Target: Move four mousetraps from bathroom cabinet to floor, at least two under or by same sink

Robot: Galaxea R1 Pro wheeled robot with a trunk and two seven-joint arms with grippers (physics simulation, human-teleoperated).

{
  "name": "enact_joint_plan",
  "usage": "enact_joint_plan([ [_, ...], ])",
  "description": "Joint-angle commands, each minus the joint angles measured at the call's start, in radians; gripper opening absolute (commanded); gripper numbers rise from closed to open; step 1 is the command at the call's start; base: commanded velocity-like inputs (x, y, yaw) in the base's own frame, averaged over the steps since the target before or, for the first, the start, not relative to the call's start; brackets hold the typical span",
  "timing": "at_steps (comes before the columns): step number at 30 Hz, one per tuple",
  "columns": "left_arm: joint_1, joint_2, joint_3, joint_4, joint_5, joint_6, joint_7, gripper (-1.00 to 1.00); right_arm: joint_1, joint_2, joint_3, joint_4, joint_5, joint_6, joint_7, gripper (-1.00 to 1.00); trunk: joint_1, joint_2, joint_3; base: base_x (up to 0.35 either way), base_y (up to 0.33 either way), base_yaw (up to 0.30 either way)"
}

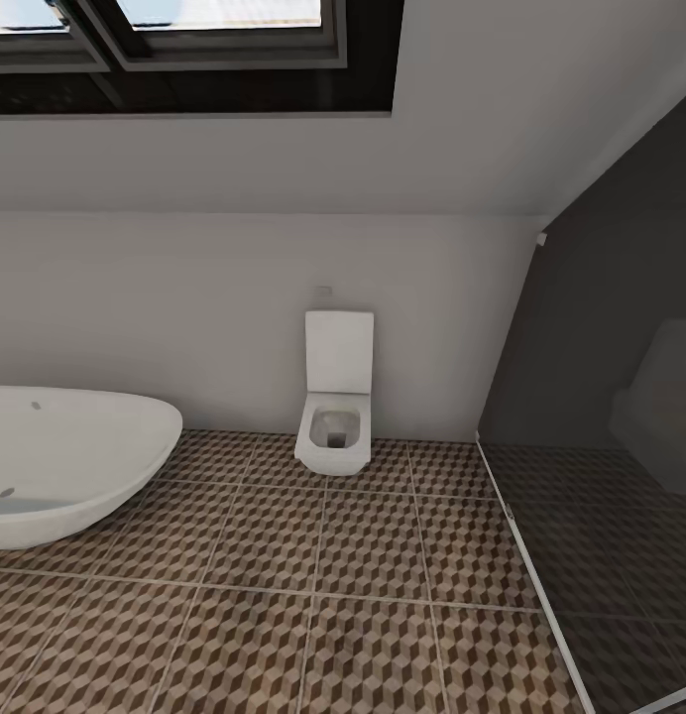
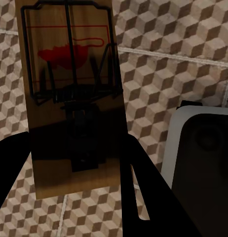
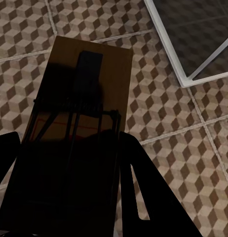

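Note:
One mousetrap, a tan board with a dark wire frame and a red spot, sits between the dark fingers of my left gripper, which is shut on it. A second mousetrap is held the same way in my right gripper, its board partly in shadow. Both traps hang above the bathroom floor with its brown and beige cube-pattern tiles. The cabinet and the sink are out of view.
A white oval bathtub stands at the left, and a square white toilet is against the far wall. A dark glass partition with a white bottom rail bounds the right. A white-edged dark grey body lies beside the left trap.

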Motion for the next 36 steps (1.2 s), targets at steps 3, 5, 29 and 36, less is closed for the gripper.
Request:
enact_joint_plan([
  [3, -0.001, -0.001, -0.007, 0.003, -0.002, -0.003, 0.006, -1.00, -0.001, 0.000, 0.008, 0.000, -0.002, -0.002, -0.008, -1.00, 0.001, -0.002, -0.002, 0.000, 0.000, 0.000],
  [5, -0.001, -0.001, -0.007, 0.003, -0.002, -0.003, 0.006, -1.00, -0.001, 0.000, 0.008, -0.001, -0.002, -0.002, -0.008, -1.00, 0.001, -0.002, -0.002, 0.000, 0.000, 0.000],
  [29, -0.001, -0.001, -0.007, 0.003, -0.002, -0.003, 0.006, -1.00, -0.001, 0.000, 0.008, -0.001, -0.002, -0.002, -0.008, -1.00, 0.001, -0.002, -0.002, 0.000, 0.000, 0.000],
  [36, -0.001, -0.001, -0.007, 0.003, -0.002, -0.003, 0.006, -1.00, -0.001, 0.000, 0.008, -0.001, -0.002, -0.002, -0.008, -1.00, 0.001, -0.002, -0.002, 0.000, 0.000, 0.000],
])
